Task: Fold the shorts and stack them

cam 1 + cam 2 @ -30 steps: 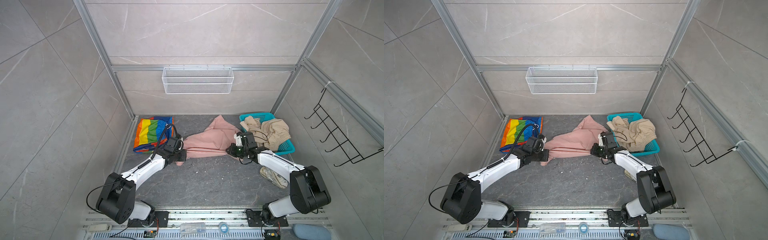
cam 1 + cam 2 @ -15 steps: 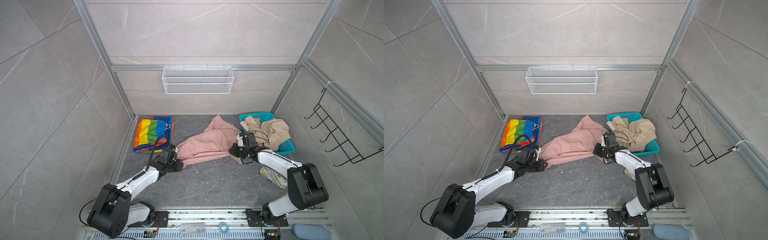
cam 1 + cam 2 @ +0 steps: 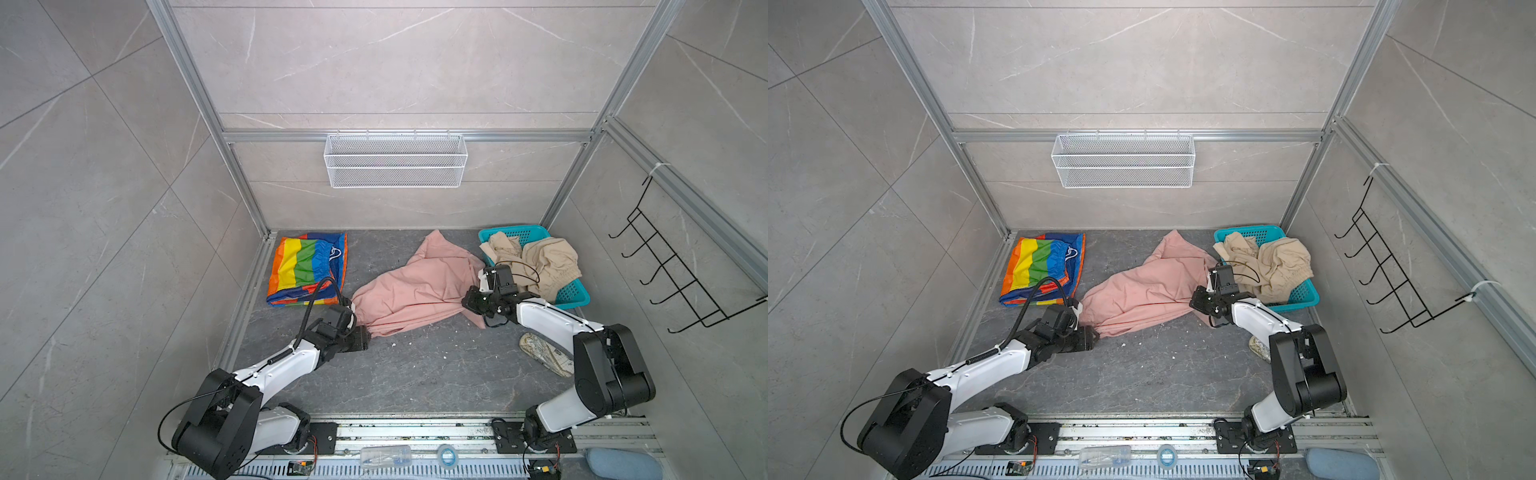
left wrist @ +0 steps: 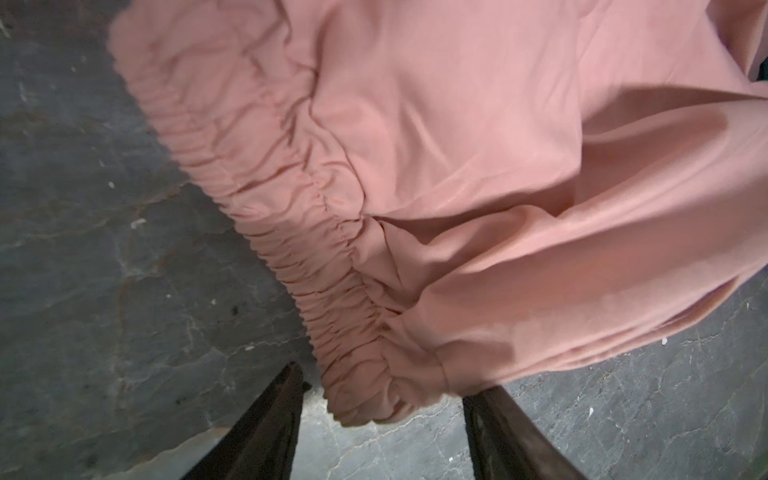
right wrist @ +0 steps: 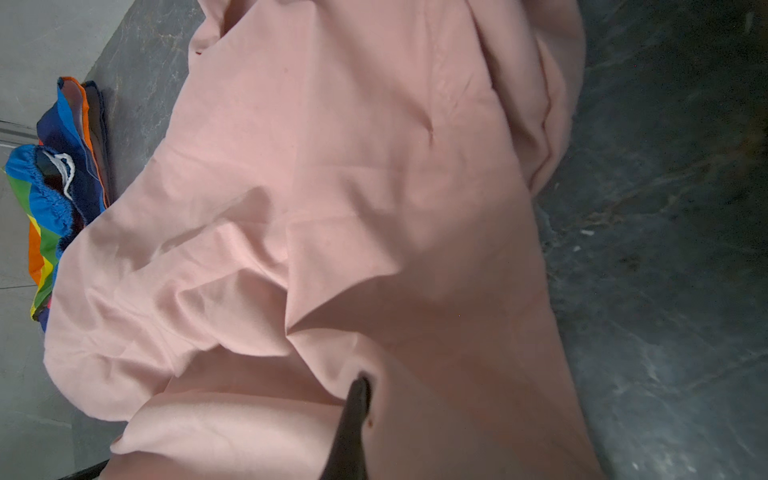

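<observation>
**Ana:** Across the middle of the dark table [image 3: 415, 374], how did the pink shorts [image 3: 415, 291] lie?

**Ben:** They were spread loosely and rumpled, not folded. The gathered waistband pointed toward the left arm, and one leg trailed toward the back wall.

**Ana:** Did either hand have hold of them?

**Ben:** The right hand [image 5: 360, 386] was closed tight on a fold of pink cloth, at the edge nearest the basket. The left hand [image 4: 380, 379] had its fingers well parted. The corner of the waistband lay between them, unpinched.

**Ana:** Where were the other pairs?

**Ben:** The rainbow shorts [image 3: 309, 268] lay folded flat at the back left of the table, close beside the pink pair. The beige shorts [image 3: 540, 262] sat crumpled in the teal basket [image 3: 573, 296] at the back right, spilling over its rim.

**Ana:** How far along did the job look?

**Ben:** Roughly a third done, by my reading. One pair was folded and could serve as the base of the stack. The pink pair looked to be mid-layout, with its folds yet to be made. The beige pair had not left the basket, and nothing was stacked.
</observation>
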### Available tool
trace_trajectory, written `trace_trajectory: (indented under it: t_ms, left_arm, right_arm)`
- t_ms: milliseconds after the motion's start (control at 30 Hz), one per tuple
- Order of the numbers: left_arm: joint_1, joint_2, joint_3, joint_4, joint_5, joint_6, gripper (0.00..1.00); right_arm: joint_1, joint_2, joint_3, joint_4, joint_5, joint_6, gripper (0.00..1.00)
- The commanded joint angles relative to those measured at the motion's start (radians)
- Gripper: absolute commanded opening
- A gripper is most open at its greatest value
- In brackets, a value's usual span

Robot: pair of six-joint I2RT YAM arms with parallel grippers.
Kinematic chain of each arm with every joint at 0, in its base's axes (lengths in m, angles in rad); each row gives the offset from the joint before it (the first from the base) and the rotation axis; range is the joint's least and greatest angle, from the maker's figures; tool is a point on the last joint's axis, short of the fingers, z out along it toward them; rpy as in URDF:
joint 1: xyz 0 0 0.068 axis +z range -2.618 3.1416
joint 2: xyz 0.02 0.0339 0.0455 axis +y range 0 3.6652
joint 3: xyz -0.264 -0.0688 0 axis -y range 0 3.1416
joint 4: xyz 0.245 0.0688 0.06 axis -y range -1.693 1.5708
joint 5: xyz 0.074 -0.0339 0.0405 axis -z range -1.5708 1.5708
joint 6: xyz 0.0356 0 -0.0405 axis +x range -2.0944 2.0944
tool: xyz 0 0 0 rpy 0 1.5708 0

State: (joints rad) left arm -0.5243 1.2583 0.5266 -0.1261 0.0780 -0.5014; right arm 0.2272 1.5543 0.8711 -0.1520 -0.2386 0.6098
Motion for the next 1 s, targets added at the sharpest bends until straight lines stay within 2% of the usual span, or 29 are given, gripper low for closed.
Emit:
trace_trajectory:
  t_ms: [0, 200, 467, 633, 700, 800, 900, 967]
  left_arm:
    - [-0.042, 0.038, 0.013, 0.014, -0.067, -0.001, 0.65]
    - [-0.100, 0.098, 0.050, 0.008, -0.154, 0.024, 0.65]
    - [-0.254, 0.164, 0.152, -0.091, -0.426, 0.081, 0.65]
    - [-0.332, 0.133, 0.178, -0.160, -0.572, 0.111, 0.66]
    - [-0.342, 0.122, 0.189, -0.190, -0.595, 0.107, 0.66]
    - [-0.342, 0.098, 0.191, -0.219, -0.569, 0.020, 0.67]
    - [-0.340, 0.026, 0.178, -0.246, -0.527, -0.124, 0.66]
    - [-0.338, -0.057, 0.154, -0.224, -0.508, -0.232, 0.75]
  right_arm:
    - [-0.005, 0.015, -0.012, 0.007, 0.016, 0.013, 0.00]
    - [-0.005, 0.015, -0.012, 0.012, 0.007, 0.015, 0.00]
    - [-0.005, 0.018, -0.017, 0.019, 0.000, 0.018, 0.00]
    - [-0.005, 0.022, -0.015, 0.021, 0.000, 0.016, 0.00]
    - [-0.005, 0.027, -0.016, 0.028, -0.006, 0.020, 0.00]
    - [-0.005, 0.037, -0.013, 0.036, -0.019, 0.027, 0.00]
    - [-0.005, 0.036, -0.013, 0.039, -0.021, 0.030, 0.00]
    - [-0.005, 0.035, -0.014, 0.038, -0.019, 0.030, 0.00]
